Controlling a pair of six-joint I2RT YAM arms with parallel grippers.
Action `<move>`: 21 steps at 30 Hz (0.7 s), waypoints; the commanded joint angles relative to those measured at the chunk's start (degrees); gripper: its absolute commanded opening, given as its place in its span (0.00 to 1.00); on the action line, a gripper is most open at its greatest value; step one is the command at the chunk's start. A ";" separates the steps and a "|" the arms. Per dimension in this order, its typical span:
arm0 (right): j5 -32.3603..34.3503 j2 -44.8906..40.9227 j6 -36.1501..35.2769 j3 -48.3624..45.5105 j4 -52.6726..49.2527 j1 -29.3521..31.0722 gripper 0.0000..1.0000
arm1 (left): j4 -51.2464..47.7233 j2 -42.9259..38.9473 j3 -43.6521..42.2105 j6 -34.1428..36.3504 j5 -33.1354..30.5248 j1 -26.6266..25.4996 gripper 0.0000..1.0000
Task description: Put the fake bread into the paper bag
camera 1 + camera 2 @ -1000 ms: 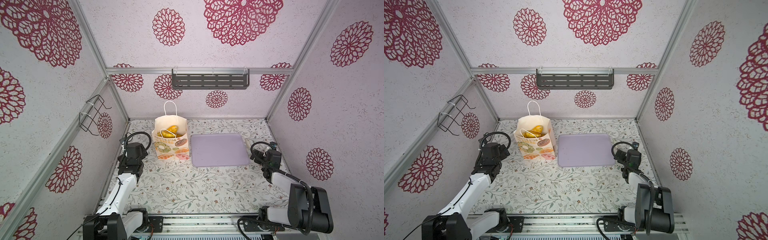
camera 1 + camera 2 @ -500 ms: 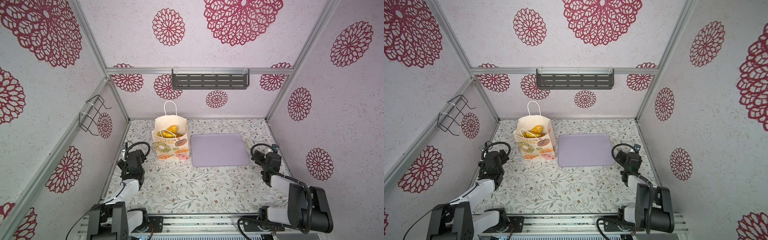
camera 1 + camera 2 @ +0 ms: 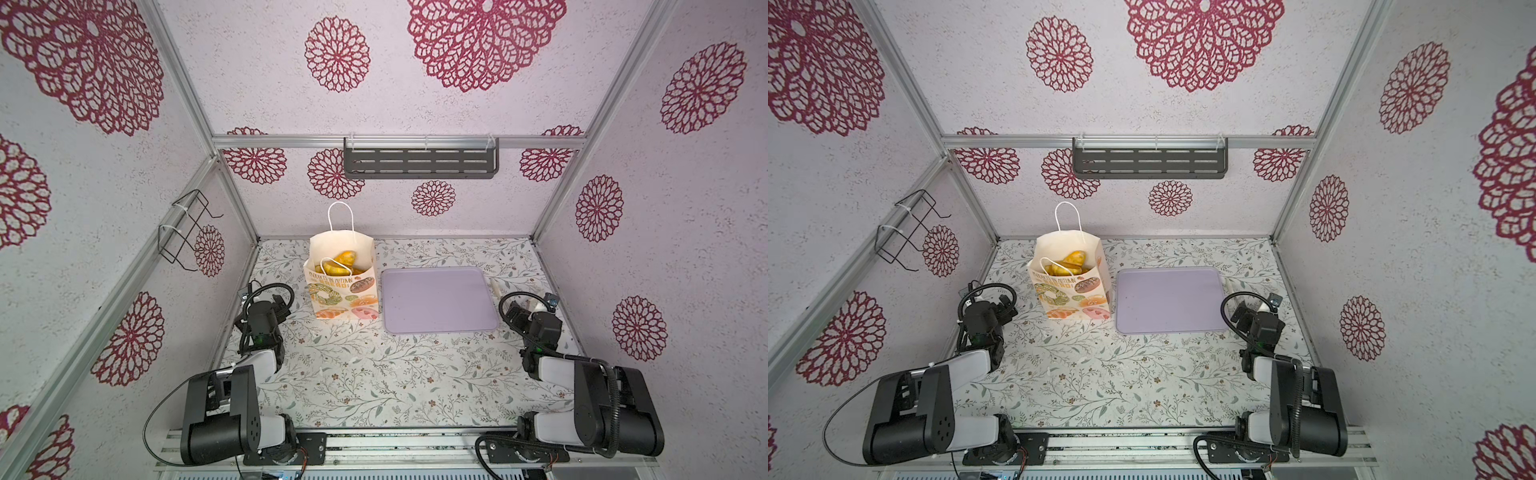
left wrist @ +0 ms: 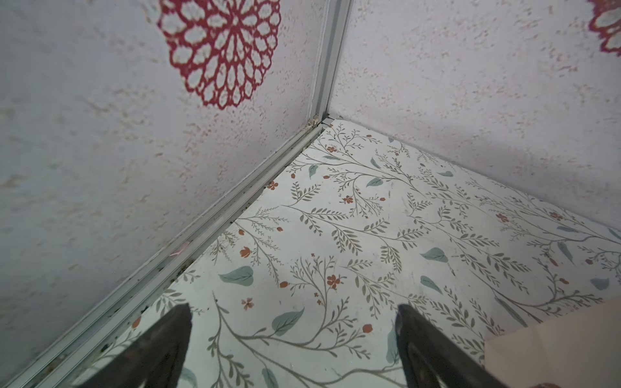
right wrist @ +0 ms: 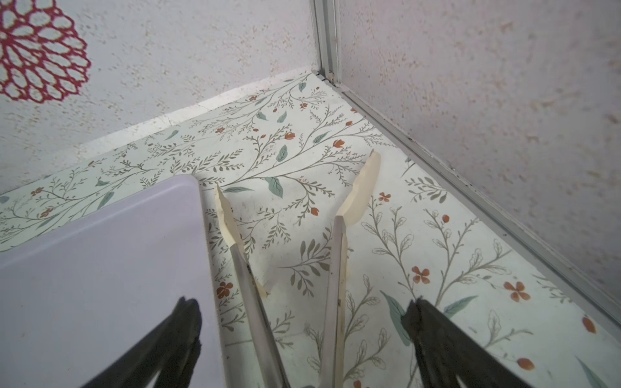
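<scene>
Left hand (image 4: 294, 310) wide apart and empty, right hand (image 5: 302, 307) wide apart around tongs (image 5: 337, 262), not touching them

The left arm (image 3: 257, 361) and right arm (image 3: 557, 370) share boxy black joint housings and rounded white shells. Thin black cables (image 3: 270, 285) loop at each wrist; a ribbed hose (image 3: 614, 415) runs along the right arm. The left gripper (image 4: 292, 310) has matte black wedge fingers (image 4: 161, 349).

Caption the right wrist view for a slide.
Open right gripper with tongs between its jaws, beside the tray.
</scene>
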 commanded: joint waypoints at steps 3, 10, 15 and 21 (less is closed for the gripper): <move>1.86 1.27 -2.27 1.18 4.45 0.02 0.99 | 4.71 4.09 3.12 1.78 8.67 1.53 0.97; 3.88 1.74 -3.62 -2.31 12.48 0.51 0.99 | 5.83 5.22 3.45 3.39 12.19 1.51 0.97; 4.25 1.81 -4.33 -3.33 14.63 1.23 0.99 | 10.82 5.13 0.70 3.98 14.11 1.46 0.97; -2.16 5.51 -9.29 -10.30 32.69 3.24 0.99 | 12.65 6.76 0.80 5.83 17.58 1.06 0.97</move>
